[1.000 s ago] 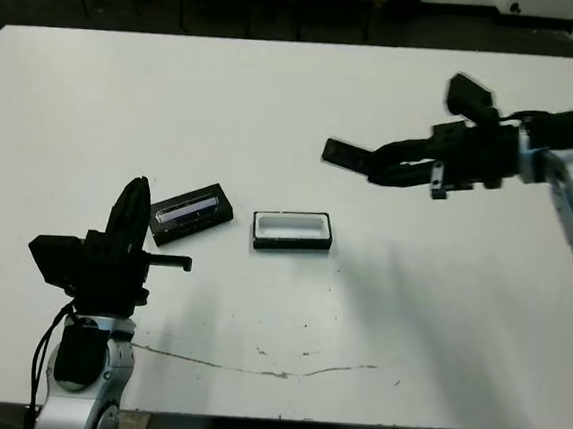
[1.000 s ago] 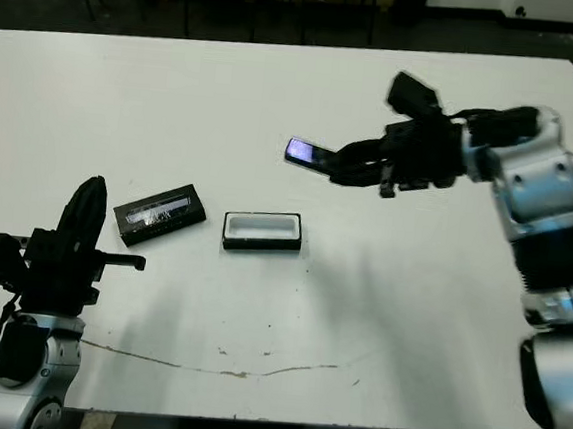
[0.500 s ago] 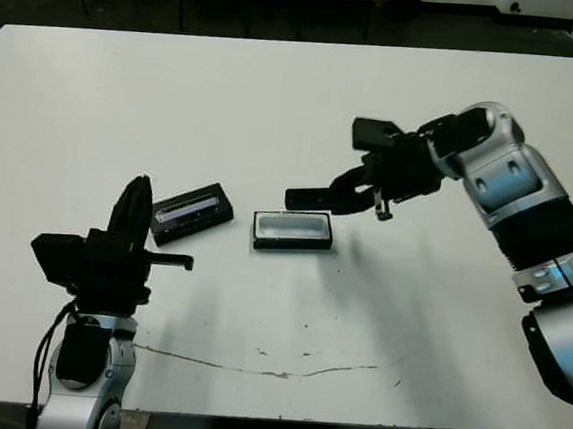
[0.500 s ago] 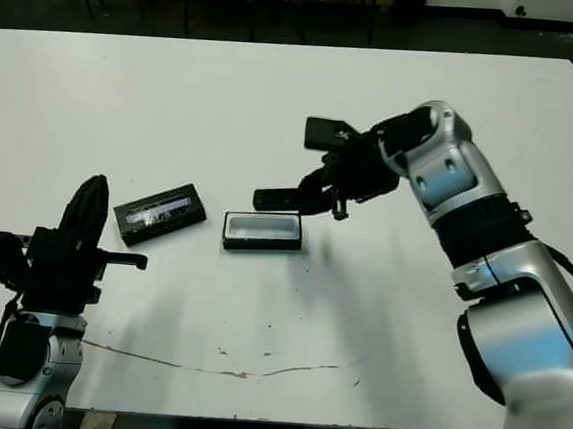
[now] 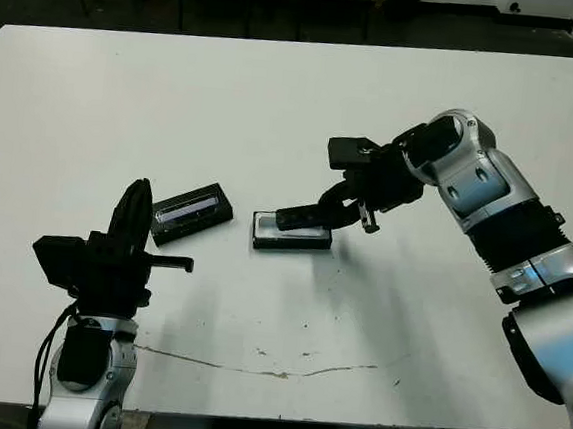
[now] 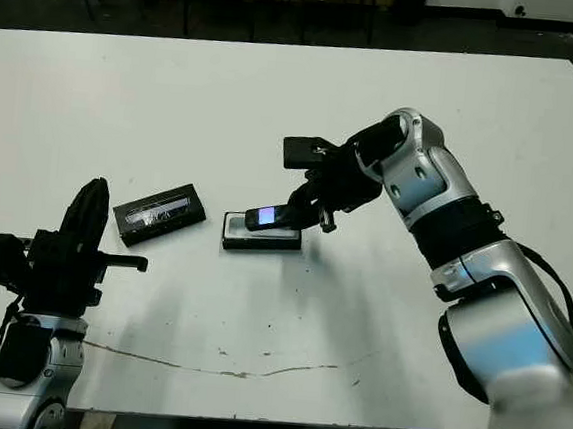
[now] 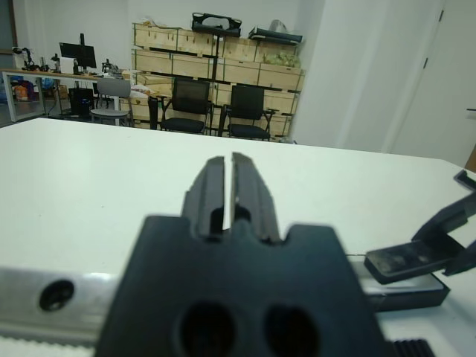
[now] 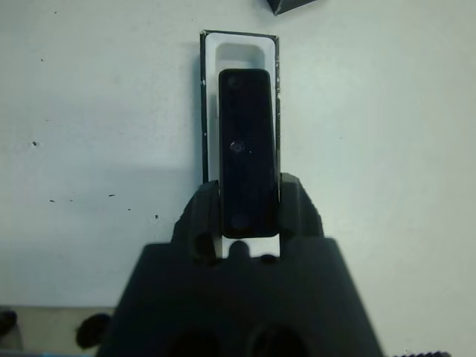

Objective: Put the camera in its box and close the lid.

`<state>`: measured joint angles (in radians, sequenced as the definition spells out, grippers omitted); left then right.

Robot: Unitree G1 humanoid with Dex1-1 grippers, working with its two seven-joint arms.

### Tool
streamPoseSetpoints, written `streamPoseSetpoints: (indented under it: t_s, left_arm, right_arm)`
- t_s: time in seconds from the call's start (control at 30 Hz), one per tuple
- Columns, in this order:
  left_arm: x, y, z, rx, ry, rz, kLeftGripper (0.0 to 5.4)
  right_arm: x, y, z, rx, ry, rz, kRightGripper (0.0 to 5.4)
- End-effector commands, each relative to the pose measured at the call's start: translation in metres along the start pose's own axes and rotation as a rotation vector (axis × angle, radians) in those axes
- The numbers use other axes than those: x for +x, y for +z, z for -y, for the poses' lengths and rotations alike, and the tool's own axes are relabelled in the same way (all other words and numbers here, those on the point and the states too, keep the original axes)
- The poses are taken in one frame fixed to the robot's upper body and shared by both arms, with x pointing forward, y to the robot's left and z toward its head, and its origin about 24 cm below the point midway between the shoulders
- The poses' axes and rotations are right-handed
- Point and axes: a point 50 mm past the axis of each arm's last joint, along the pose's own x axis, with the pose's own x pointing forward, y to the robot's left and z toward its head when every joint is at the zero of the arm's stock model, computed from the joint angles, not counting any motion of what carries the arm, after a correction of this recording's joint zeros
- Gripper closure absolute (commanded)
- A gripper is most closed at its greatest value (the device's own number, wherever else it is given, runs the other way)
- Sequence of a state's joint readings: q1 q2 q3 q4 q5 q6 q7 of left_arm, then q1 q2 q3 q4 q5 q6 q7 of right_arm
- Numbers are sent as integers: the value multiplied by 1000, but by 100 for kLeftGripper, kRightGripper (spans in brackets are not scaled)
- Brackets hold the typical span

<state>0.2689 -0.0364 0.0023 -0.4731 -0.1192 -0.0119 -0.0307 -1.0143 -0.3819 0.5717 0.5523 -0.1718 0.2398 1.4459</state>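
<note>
My right gripper (image 5: 335, 210) is shut on the camera (image 5: 300, 217), a slim black bar held nearly level just above the box (image 5: 292, 237). The box is a shallow black tray with white lining at the table's middle. In the right wrist view the camera (image 8: 245, 149) lies lengthwise over the box (image 8: 239, 52), whose far end shows past it. The lid (image 5: 191, 212), flat and black with a glossy stripe, lies on the table left of the box. My left gripper (image 5: 132, 216) stands shut and empty near the table's front left, just short of the lid.
A thin dark scratch (image 5: 273, 372) runs along the white table (image 5: 276, 103) near its front edge. Chairs (image 7: 190, 100) and stacked wooden crates (image 7: 216, 63) stand in the room beyond the table.
My right arm has swung left and down with the camera, from well above and right of the box to just over it. The left arm has stayed put.
</note>
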Motion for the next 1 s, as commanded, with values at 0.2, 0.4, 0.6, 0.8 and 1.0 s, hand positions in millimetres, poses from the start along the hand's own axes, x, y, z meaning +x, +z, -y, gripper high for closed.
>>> streamPoseSetpoints:
  t_s: [0.2, 0.4, 0.6, 0.8, 1.0]
  left_arm:
    - [-2, -7, -1, 9, 4, -30, 540]
    - [-3, -7, -1, -2, 8, -39, 540]
    - [-3, -7, -1, -1, 10, -45, 540]
    - [-3, -8, 0, -11, 1, -35, 540]
    - [-3, -9, 1, -16, 13, -43, 540]
  right_arm:
    - [7, 0, -2, -23, 11, -39, 484]
    - [11, 3, -4, -14, 15, -54, 484]
    - [15, 5, -5, -57, -14, -47, 484]
    - [17, 10, -7, -97, -18, -57, 484]
    - [24, 17, -11, -123, 1, -72, 484]
